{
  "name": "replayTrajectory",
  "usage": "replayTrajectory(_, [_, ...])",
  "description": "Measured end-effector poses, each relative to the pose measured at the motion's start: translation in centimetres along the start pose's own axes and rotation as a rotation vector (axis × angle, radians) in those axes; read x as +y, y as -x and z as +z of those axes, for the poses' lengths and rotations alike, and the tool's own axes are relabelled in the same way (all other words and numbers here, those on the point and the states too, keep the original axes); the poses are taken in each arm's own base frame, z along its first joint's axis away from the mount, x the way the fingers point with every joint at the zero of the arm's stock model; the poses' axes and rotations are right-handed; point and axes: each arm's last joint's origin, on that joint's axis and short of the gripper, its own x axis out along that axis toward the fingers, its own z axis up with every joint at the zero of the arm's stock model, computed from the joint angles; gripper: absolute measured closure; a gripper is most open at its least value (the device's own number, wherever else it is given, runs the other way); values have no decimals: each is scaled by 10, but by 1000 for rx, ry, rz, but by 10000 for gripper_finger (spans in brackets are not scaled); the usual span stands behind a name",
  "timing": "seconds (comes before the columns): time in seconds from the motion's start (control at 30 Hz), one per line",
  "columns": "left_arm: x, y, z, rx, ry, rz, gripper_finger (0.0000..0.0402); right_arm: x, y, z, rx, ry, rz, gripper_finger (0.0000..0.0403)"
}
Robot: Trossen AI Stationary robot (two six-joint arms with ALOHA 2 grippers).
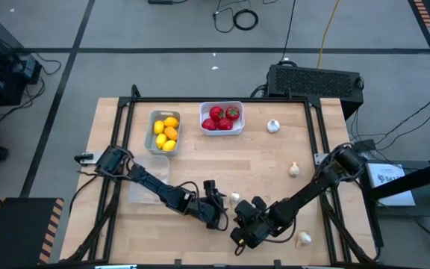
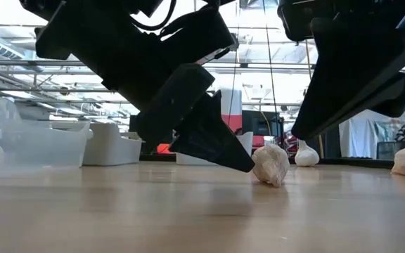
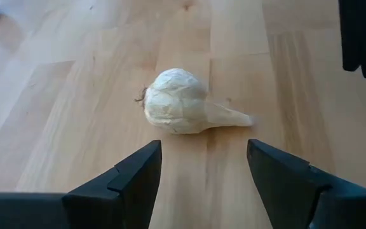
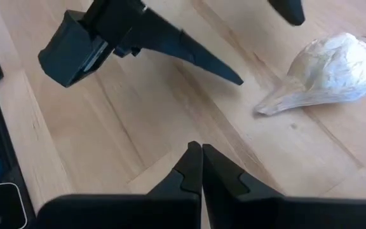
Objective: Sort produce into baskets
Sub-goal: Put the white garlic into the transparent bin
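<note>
A whitish garlic bulb [image 3: 173, 102] lies on its side on the wooden table [image 1: 200, 161], near the front middle [image 1: 234, 198]. My left gripper [image 3: 202, 172] is open and low just short of it, one finger on each side of the line to the bulb, neither touching it. My right gripper [image 4: 201, 159] is shut and hangs above the table close by [image 1: 243, 223], with nothing in it. The grey basket [image 1: 153, 146] holds yellow and orange fruits [image 1: 166, 132]. The white basket [image 1: 202, 112] holds red fruits [image 1: 222, 118].
More garlic bulbs lie at the far right [image 1: 273, 125], the middle right [image 1: 294, 169] and the near right [image 1: 303, 239]. A clear basket [image 1: 144, 187] sits under my left arm. A black box with a grille [image 1: 316, 78] stands beyond the far edge.
</note>
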Motion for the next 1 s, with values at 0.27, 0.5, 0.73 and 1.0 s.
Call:
replayTrajectory(0.27, [0,0,-1,8,22,2,162,-1,0,1,-53,-8,-18,402])
replayTrajectory(0.5, [0,0,-2,24,44,-38,162,-5,-20,-9,-61,-147,-69,403])
replayTrajectory(0.73, [0,0,-1,21,46,-39,162,-15,-22,-16,-37,-202,-168,403])
replayTrajectory(1.0, [2,-1,-1,25,51,-33,162,-16,-31,-20,-70,-289,-171,403])
